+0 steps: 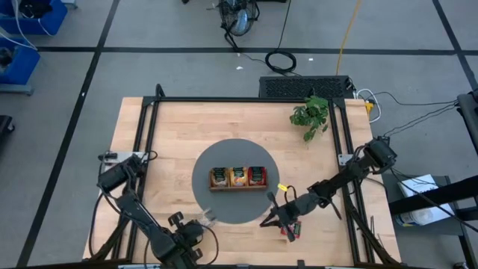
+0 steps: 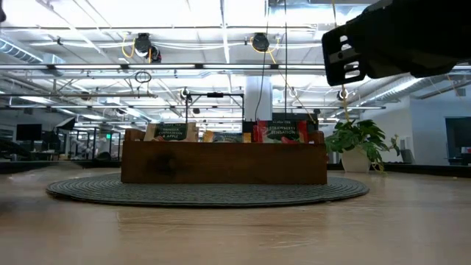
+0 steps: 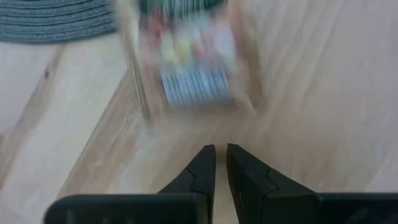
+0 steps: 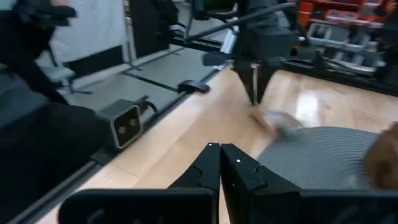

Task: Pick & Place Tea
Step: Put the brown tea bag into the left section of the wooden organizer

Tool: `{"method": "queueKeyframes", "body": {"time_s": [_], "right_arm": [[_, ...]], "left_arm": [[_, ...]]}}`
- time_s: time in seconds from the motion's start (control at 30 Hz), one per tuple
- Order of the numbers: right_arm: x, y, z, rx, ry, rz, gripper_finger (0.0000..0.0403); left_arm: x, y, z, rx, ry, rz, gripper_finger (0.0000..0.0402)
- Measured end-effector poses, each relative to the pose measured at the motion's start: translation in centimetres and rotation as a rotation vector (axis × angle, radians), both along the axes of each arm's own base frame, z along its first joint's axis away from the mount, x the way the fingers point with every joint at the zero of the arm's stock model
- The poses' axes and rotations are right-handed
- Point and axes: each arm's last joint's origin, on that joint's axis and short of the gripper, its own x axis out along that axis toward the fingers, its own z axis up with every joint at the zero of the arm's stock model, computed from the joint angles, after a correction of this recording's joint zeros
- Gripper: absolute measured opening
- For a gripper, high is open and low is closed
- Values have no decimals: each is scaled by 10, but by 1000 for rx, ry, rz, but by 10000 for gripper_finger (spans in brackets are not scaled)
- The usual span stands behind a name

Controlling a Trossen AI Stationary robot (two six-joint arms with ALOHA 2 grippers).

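Observation:
Tea sachets stand upright in a brown wooden tray on a round grey mat; the low view shows their labels above the tray wall. One loose sachet is moving by the mat's near left edge. My left gripper points down just short of it, its fingers all but together with nothing between them; the right wrist view shows it over that sachet. My right gripper is shut on nothing, near level, at the mat's near right edge.
A small red thing lies partly under my right arm near the table's front edge. A potted plant stands at the far right. Black frame rails run along the table's left, far and right sides. Bare wood lies around the mat.

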Motion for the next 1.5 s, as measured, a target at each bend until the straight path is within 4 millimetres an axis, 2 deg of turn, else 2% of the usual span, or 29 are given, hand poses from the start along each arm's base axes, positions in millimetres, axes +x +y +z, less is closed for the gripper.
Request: {"method": "queueKeyframes", "body": {"time_s": [0.23, 0.4, 0.57, 0.67, 0.8, 0.93, 1.07, 1.23, 1.37, 1.5], "right_arm": [[1, -2, -1, 2, 8, 11, 3], [1, -2, -1, -4, 13, 10, 4], [1, -3, -3, -9, 36, 6, 4], [3, -7, -5, 48, 79, -24, 4], [11, -11, -2, 108, 109, -41, 4], [32, -5, 4, 134, 117, -5, 4], [46, -1, -4, 69, 139, -14, 4], [48, -4, -13, 60, 164, -26, 4], [49, -4, -11, 84, 161, -34, 4], [48, -4, -11, 84, 165, -31, 4]], "left_arm": [[6, 2, -2, 2, -9, -7, 46], [7, 3, -2, 63, -30, -80, 46], [17, 14, -2, 119, -49, -92, 46], [26, 21, -2, 128, -45, -101, 46], [35, 30, -2, 140, -34, -105, 46], [40, 35, -2, 144, -31, -113, 46], [40, 28, 1, 121, -45, -156, 46], [38, 11, 22, 172, -124, -221, 46], [33, 16, 32, 302, -160, -162, 46], [27, 31, 29, 329, -95, -3, 46]]}}
